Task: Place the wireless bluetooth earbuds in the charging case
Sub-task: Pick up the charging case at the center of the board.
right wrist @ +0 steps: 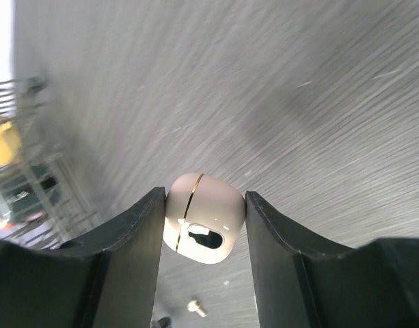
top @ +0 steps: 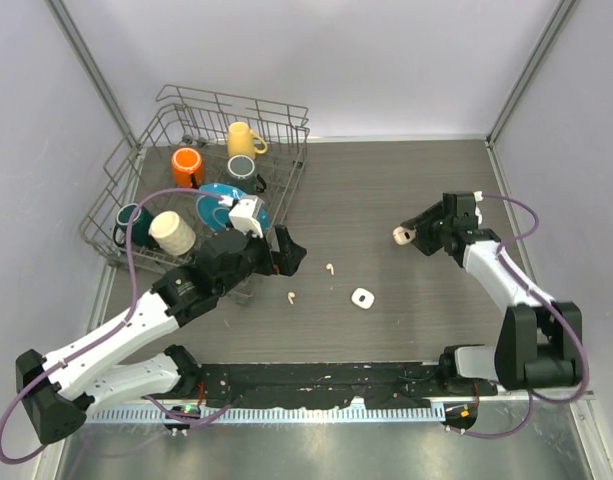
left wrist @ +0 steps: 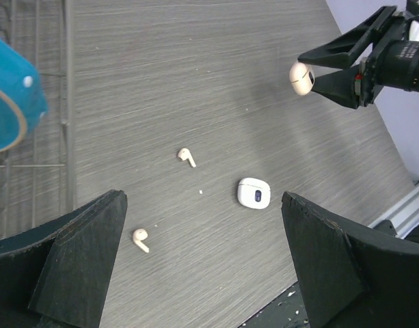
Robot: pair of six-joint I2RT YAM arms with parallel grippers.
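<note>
Two earbuds (left wrist: pixel 186 156) lie loose on the bench (left wrist: pixel 195 68).
Your right pincer (top: pixel 411 236) clamps the charging case (right wrist: pixel 202 219) clear of the bench; your left pincer (left wrist: pixel 202 201) stands wide apart near them.

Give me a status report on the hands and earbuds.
Left hand open, empty. Right hand shut on white case. Two earbuds loose on table, second case beside them. Nothing in the way.

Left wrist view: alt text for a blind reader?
The right pincer holds a small white case over a grey table. On the table lie two loose earbuds and a second white case, framed by the open left pincer.
</note>
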